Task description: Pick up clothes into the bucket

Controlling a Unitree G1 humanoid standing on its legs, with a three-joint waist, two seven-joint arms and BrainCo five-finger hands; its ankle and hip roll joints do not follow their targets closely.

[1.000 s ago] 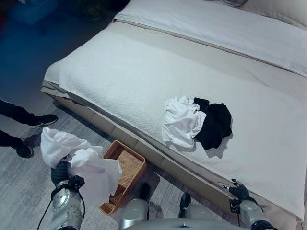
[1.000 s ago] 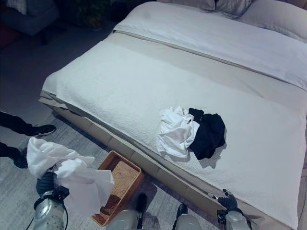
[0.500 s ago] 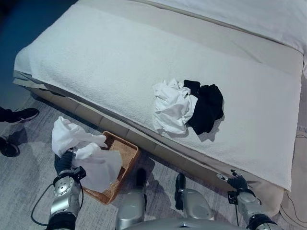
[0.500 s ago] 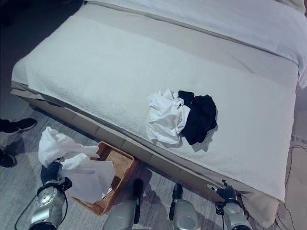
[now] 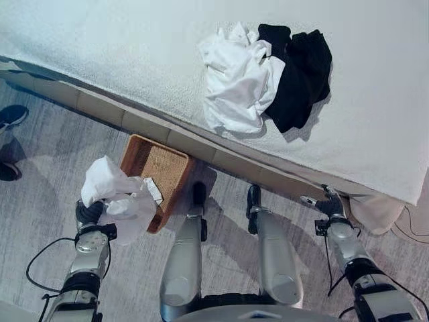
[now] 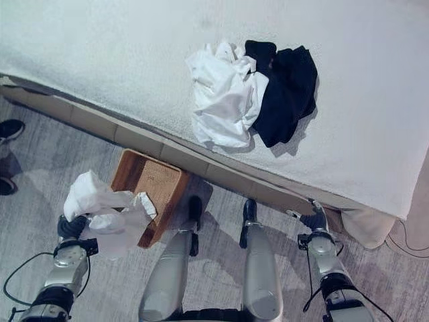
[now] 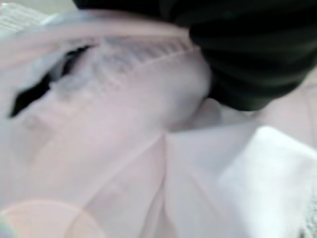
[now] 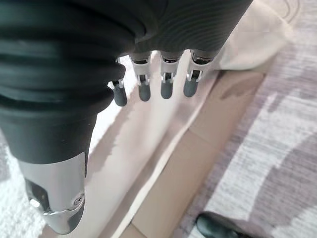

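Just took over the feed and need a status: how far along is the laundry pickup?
Nothing shows inside the basket yet. In hand: the left hand grips a white garment hanging beside the basket and over its near edge. Left: a white garment and a black one lie on the bed. The right hand is open by the bed's edge.

A white-covered bed (image 5: 134,60) on a beige base stands on grey carpet (image 5: 40,201).

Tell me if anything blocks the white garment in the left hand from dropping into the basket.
Nothing visible does. The left hand holds the white garment bunched at the near rim of the wicker basket, whose open top shows beyond the cloth. The bed edge runs behind the basket, not over it.
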